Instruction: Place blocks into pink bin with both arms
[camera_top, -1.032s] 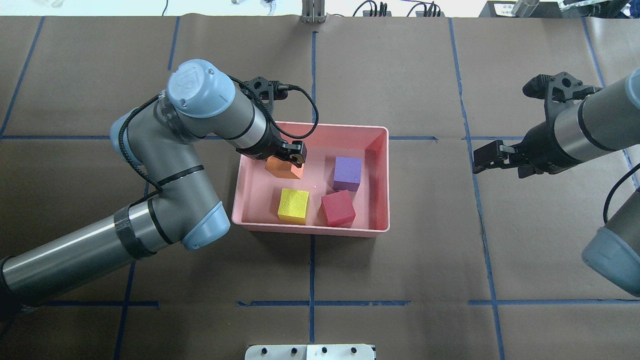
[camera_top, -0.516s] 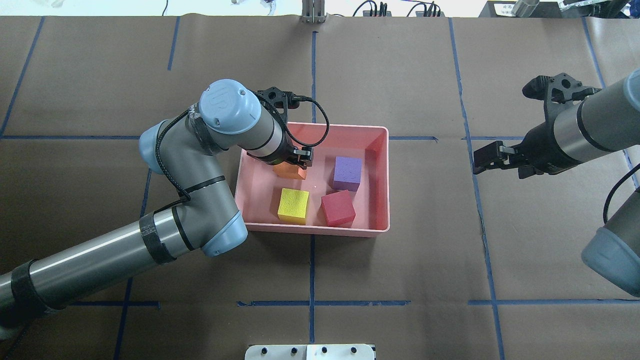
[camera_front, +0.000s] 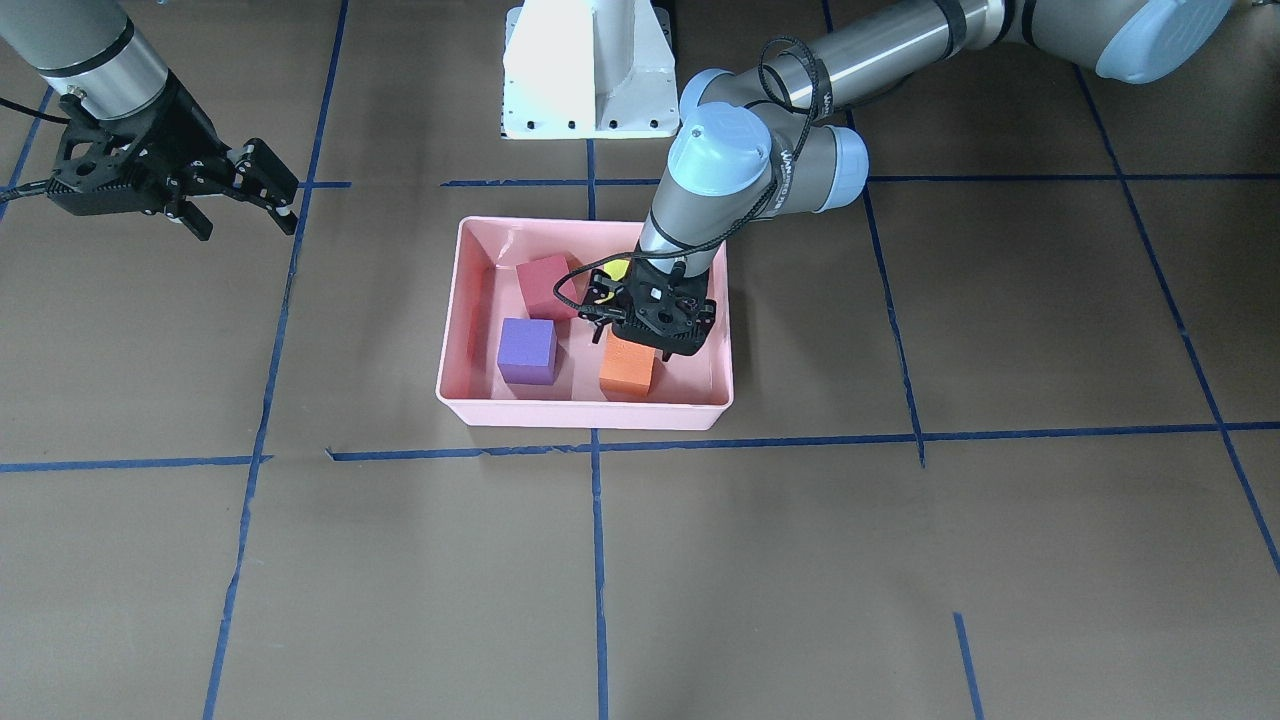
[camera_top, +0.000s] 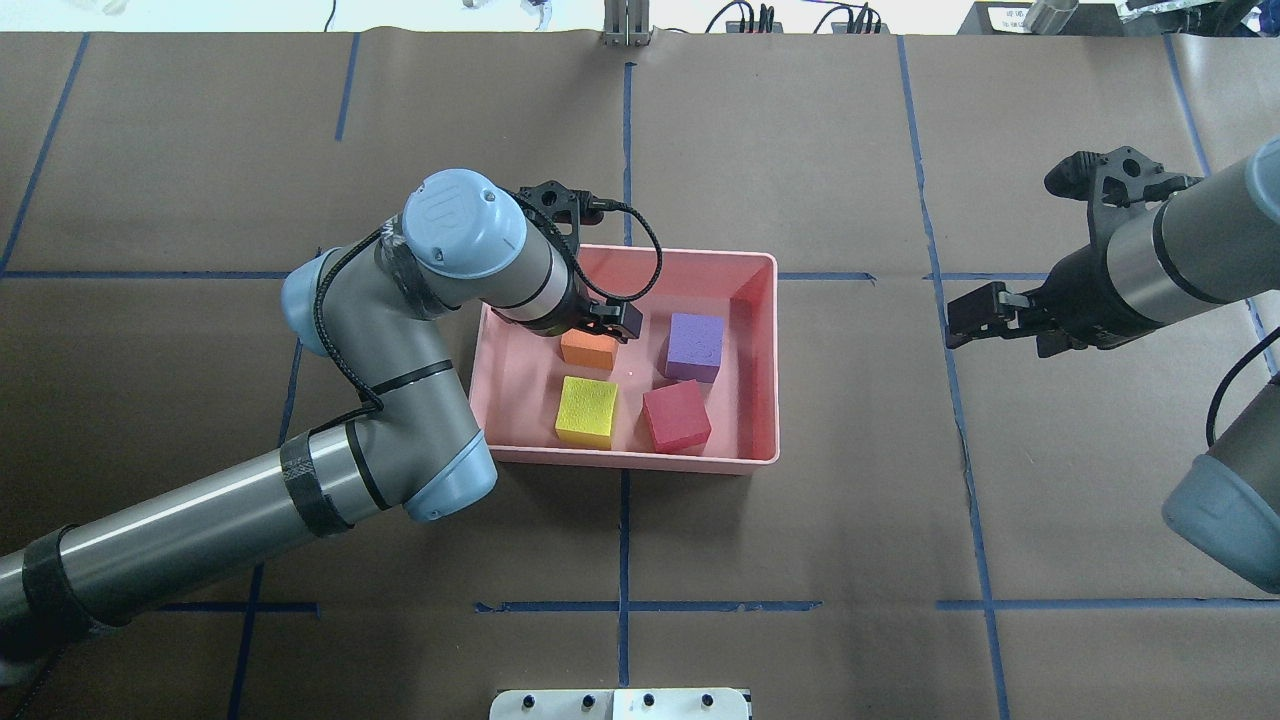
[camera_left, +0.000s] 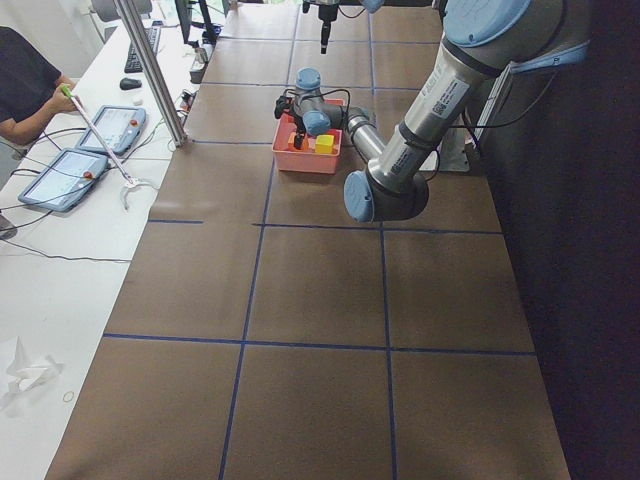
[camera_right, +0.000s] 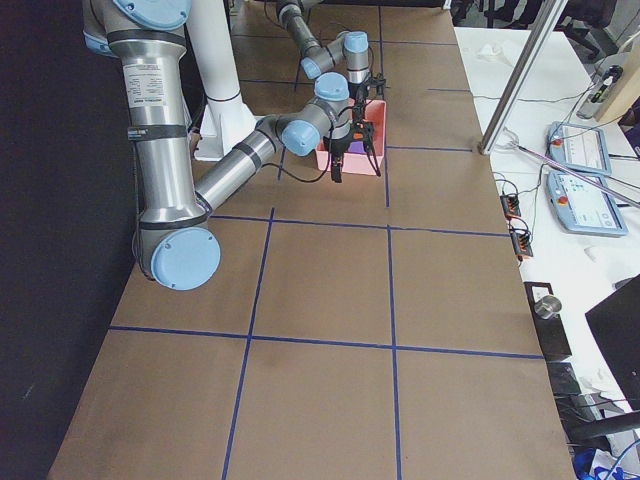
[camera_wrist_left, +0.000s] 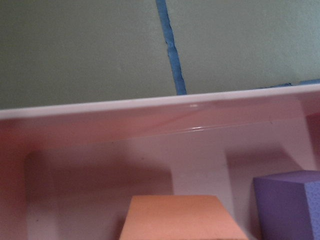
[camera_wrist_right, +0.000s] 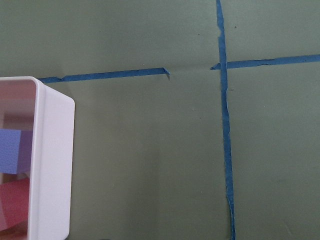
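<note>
Clock dirs are per the overhead view, 12 = away from the robot. The pink bin (camera_top: 762, 380) sits near the centre of the table (camera_top: 800, 560), long side running 9–3. All four blocks are inside it, flat on the floor, none touching another. The orange block (camera_top: 588, 349) is at approx 10 o'clock, the purple block (camera_top: 695, 345) at 2, the yellow-green block (camera_top: 587, 410) at 8 and the red-pink block (camera_top: 676, 416) at 5. The red-pink one is turned a bit off square vs the bin walls.

The L arm (camera_top: 200, 520) comes in from 8 o'clock, elbow bent just outside the bin's 9 o'clock wall, wrist pointing down into the bin. The L gripper (camera_top: 603, 327) is low inside, right over the orange block's 12 o'clock side. One black finger shows just beside the block's 2 o'clock corner. The jaws stand wide; they don't grip the block. Can't tell whether they're moving. L wrist cam: orange top face at bottom centre, purple corner at lower right, bin's far wall across the frame.

The R arm (camera_top: 1190, 260) enters from 3 o'clock. The R gripper (camera_top: 990, 325) hangs above bare paper at 3 o'clock from the bin, well apart from it, pointing almost straight down. Its fingers are spread apart w/ nothing between them. R wrist cam shows the bin's corner at its left edge, w/ purple and red-pink faces inside. Blue tape (camera_top: 624, 530) lines cross the brown paper.

The white pedestal (camera_front: 590, 70) stands at the table's 6 o'clock edge, near the bin but apart from it.
</note>
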